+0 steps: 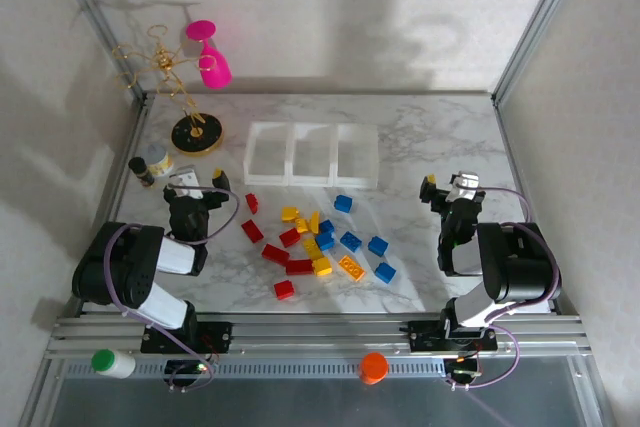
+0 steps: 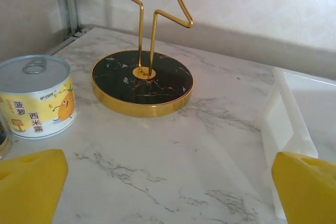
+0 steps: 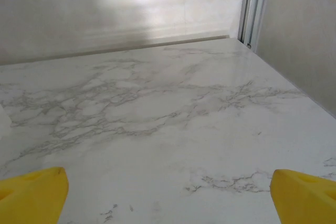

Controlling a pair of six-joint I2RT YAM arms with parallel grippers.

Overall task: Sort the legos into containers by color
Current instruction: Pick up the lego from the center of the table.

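Note:
Red, yellow and blue legos lie scattered on the marble table in the middle, in front of the containers, a row of three translucent white bins that look empty. My left gripper rests at the left of the pile, open, its yellow fingertips wide apart over bare marble. My right gripper rests at the right of the pile, open too, with yellow fingertips spread and nothing between them. The left bin's wall shows at the right of the left wrist view.
A gold wire stand on a round black-and-gold base holds a pink cup at the back left. A small can and a dark bottle stand near the left edge. Metal frame posts bound the table.

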